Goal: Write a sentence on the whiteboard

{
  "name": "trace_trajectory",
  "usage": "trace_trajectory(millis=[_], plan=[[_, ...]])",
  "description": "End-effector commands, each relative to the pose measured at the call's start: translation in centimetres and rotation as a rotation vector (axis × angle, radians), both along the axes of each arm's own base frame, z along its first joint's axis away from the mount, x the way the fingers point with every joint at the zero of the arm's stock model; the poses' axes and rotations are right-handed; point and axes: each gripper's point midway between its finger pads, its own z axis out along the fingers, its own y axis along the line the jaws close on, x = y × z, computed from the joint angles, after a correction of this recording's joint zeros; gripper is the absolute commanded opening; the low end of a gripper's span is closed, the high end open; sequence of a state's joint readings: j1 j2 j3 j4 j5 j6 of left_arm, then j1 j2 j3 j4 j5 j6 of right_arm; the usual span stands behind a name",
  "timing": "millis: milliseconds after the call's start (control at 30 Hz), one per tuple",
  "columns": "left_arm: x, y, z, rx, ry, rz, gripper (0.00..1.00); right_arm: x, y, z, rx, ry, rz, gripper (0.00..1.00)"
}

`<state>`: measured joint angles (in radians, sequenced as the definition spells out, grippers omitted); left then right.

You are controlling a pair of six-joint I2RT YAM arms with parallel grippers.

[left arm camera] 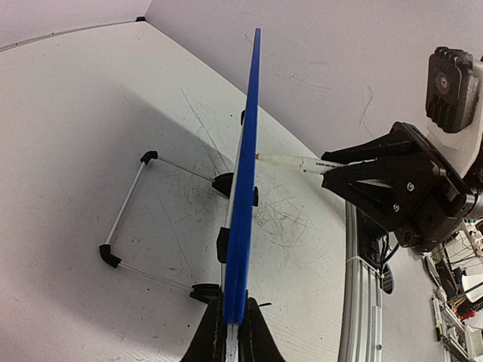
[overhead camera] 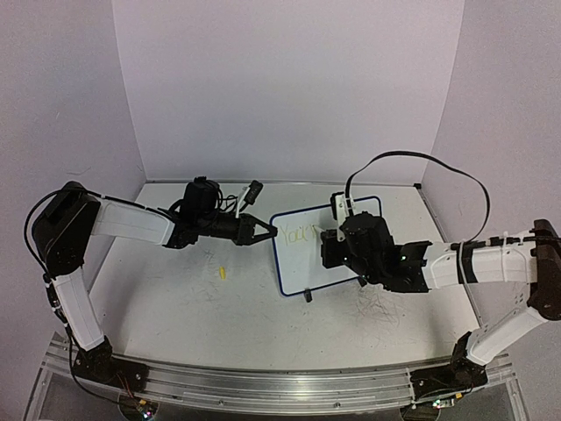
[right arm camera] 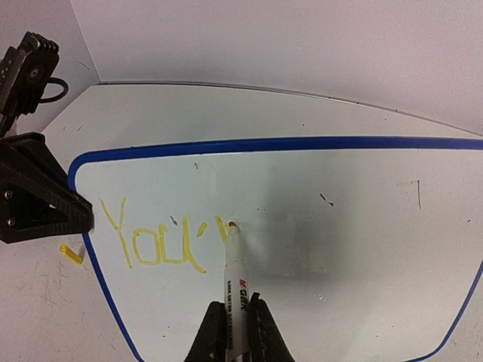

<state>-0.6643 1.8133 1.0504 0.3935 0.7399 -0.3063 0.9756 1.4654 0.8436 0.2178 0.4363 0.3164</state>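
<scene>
The whiteboard (overhead camera: pixel 298 270) stands tilted on the table, blue-rimmed, its edge (left arm camera: pixel 245 181) seen end-on in the left wrist view. My left gripper (overhead camera: pixel 268 231) (left arm camera: pixel 232 320) is shut on the board's left rim. The sentence (right arm camera: pixel 155 241) (overhead camera: pixel 301 235) reads "You'" in yellow, with a fresh short stroke after the apostrophe. My right gripper (right arm camera: pixel 235 320) (overhead camera: pixel 333 247) is shut on a white marker (right arm camera: pixel 238 275) (left arm camera: pixel 290 161), whose tip touches the board face (right arm camera: pixel 347 226) at that stroke.
A small yellow marker cap (overhead camera: pixel 223 273) (right arm camera: pixel 71 254) lies on the table left of the board. The board's wire stand (left arm camera: pixel 127 205) rests behind it. Walls close the back and sides; an aluminium rail (overhead camera: pixel 263 381) runs along the near edge.
</scene>
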Motion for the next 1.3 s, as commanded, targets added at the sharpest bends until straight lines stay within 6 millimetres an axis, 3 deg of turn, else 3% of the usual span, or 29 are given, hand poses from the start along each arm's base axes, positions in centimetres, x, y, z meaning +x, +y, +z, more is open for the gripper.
trace_trajectory(millis=[0, 167, 367, 600, 1267], plan=[[-1.6, -0.6, 0.7, -0.005, 0.004, -0.063, 0.0, 1.2, -0.9, 2.5, 0.04, -0.055, -0.079, 0.0], [-1.6, -0.6, 0.8, -0.006, 0.001, -0.062, 0.0, 0.1, -1.0, 3.3, 0.074, -0.057, -0.029, 0.0], [-1.6, -0.5, 0.9, -0.007, -0.002, -0.061, 0.0, -0.4, -0.6, 0.9, 0.057, 0.001, 0.007, 0.0], [-1.6, -0.5, 0.9, -0.008, -0.002, -0.061, 0.0, -0.8, -0.8, 0.3, 0.048, 0.015, 0.024, 0.0], [-1.6, -0.6, 0.9, -0.008, 0.0, -0.064, 0.0, 0.6, -1.7, 0.1, 0.027, -0.002, -0.063, 0.0]])
